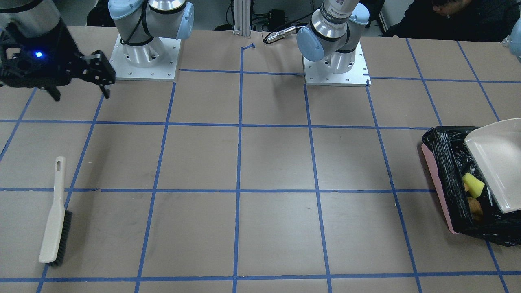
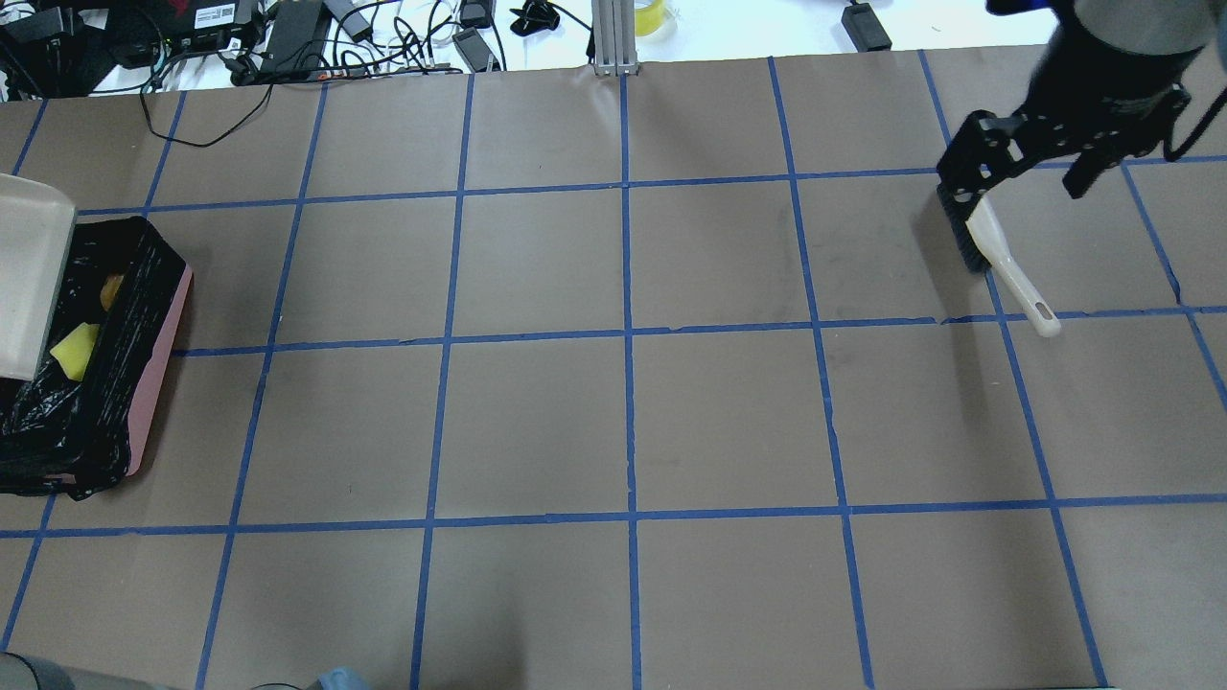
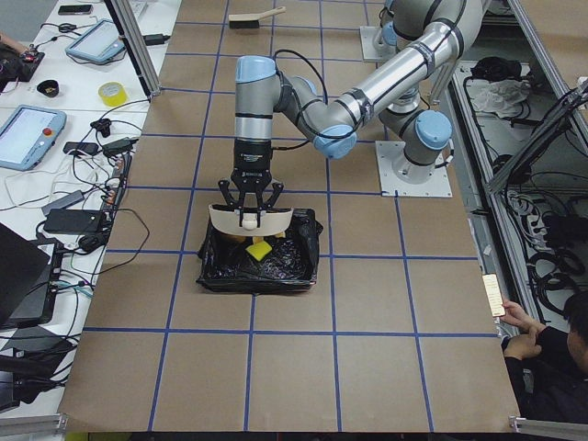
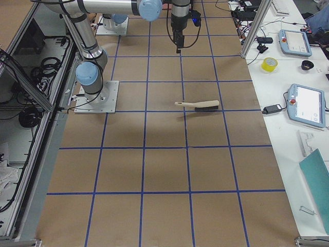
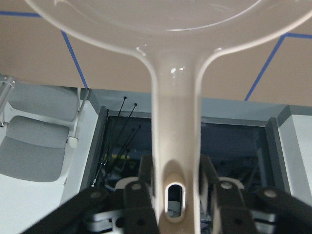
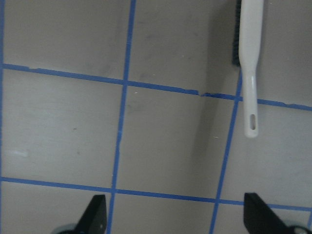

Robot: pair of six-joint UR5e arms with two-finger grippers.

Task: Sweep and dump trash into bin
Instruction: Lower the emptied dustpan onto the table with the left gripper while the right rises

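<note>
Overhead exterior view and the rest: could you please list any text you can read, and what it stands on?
White label on a black device beyond the table: printed, too small to read.
Dustpan, brush, bin: no writing visible.

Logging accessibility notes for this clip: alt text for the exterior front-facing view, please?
A beige dustpan tilts over the black-lined pink bin at the right edge, with a yellow sponge and brown lump inside. A brush lies flat at left, the right end effector open and clear of it.

Sponge [image 1: 473, 184] and golden lump [image 1: 474, 206] lie in black-lined pink bin [image 1: 447, 175]
</note>
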